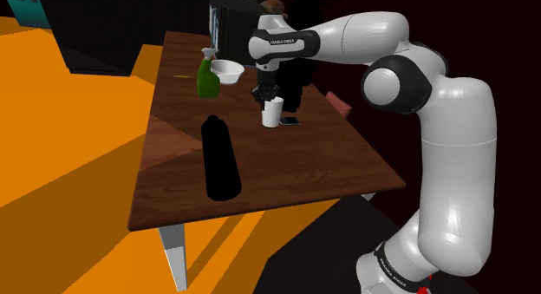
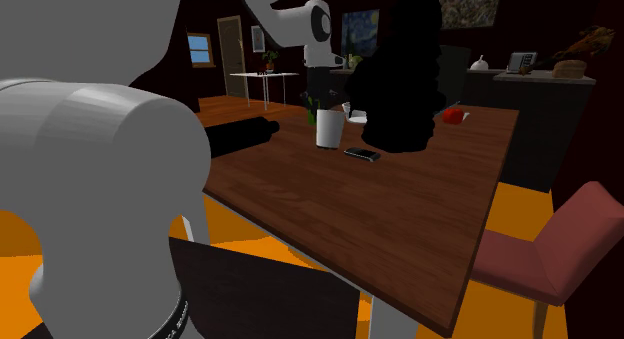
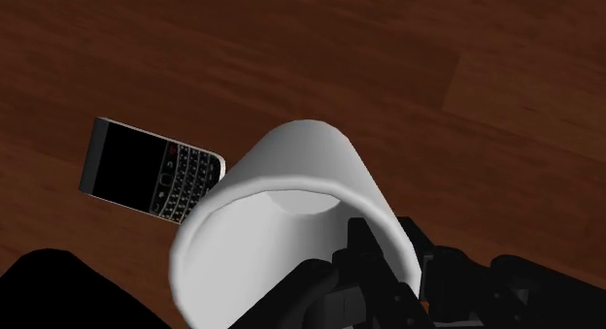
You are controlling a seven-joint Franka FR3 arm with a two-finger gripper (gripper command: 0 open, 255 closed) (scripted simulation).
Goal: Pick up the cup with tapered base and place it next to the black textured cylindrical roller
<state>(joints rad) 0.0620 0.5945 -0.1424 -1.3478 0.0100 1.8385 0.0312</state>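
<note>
While the shoulder view sets the pincer (image 1: 269, 96) above the cup (image 1: 273, 115), the wrist view shows its rim clamped.

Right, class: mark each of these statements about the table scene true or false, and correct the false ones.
1. The white cup is upright. True.
2. The black roller stands on end. False: it lies on its side on the table.
3. A phone lies right beside the cup. True.
4. The bowl is green. False: it is white; the spray bottle beside it is green.
5. The pincer is over the roller. False: it is at the cup's rim, apart from the roller.
</note>
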